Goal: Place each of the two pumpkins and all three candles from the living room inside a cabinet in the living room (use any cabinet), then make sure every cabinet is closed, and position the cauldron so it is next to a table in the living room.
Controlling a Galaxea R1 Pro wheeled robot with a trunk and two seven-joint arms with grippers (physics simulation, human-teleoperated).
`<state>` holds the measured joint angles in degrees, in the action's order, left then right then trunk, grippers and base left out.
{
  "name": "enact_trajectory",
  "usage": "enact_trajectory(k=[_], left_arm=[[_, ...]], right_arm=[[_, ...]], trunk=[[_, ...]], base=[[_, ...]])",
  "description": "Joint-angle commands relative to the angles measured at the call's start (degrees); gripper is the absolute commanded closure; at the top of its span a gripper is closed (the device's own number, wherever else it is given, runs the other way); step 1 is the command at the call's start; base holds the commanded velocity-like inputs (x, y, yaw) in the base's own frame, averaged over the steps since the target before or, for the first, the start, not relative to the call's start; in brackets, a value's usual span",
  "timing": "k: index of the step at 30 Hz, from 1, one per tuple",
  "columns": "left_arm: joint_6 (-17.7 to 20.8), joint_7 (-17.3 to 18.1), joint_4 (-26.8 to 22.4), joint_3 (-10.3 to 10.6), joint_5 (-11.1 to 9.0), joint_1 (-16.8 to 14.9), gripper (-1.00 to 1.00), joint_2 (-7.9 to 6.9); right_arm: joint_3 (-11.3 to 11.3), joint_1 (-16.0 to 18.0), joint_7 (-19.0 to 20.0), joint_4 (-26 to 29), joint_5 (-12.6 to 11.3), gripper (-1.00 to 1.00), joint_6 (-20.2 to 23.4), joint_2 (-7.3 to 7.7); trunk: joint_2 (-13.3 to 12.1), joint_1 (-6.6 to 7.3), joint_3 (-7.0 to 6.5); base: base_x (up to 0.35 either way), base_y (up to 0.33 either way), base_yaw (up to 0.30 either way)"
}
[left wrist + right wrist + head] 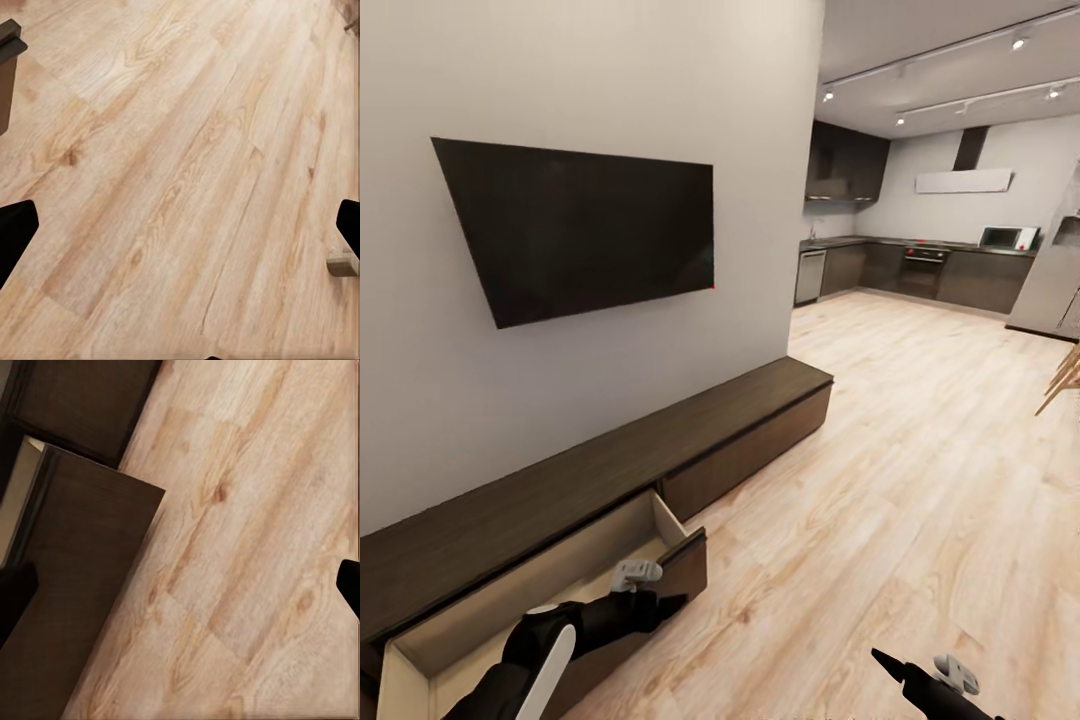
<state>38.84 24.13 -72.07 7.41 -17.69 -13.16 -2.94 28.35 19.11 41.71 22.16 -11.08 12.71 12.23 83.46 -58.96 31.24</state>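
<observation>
Cabinet point(660, 450) under TV point(580, 225), drawer point(560, 590) pulled out. Left pincer point(660, 603) by its front, right pincer point(885, 661) over floor point(920, 480); both apart, empty. Push drawer front squarely to close.

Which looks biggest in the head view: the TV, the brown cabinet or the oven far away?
1. The cabinet, stretching along the wall.
2. The TV.
3. The oven, tiny mostly because it is far off in the kitchen, so its real size is unsure.
</observation>
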Motion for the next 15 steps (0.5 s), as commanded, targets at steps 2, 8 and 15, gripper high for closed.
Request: enact_trajectory(k=[2, 8, 15], left_arm=[[0.28, -0.06, -0.14, -0.02, -0.47, 0.00, -1.00, -0.04], [-0.07, -0.01, 0.01, -0.16, -0.82, 0.05, -1.00, -0.04], [-0.24, 0.01, -0.02, -0.20, -0.75, 0.06, -1.00, -0.04]], right_arm=[[0.21, 0.05, 0.21, -0.01, -0.47, -1.00, 0.55, -0.02], [0.22, 0.05, 0.21, -0.06, -0.51, -1.00, 0.56, -0.02], [0.29, 0.05, 0.21, -0.10, -0.56, -1.00, 0.56, 0.03]], trunk=[[0.02, 0.01, 0.12], [0.02, 0.01, 0.46], [0.02, 0.01, 0.96]], base=[[-0.023, 0.000, -0.070], [-0.009, 0.000, -0.028], [-0.116, 0.000, -0.055]])
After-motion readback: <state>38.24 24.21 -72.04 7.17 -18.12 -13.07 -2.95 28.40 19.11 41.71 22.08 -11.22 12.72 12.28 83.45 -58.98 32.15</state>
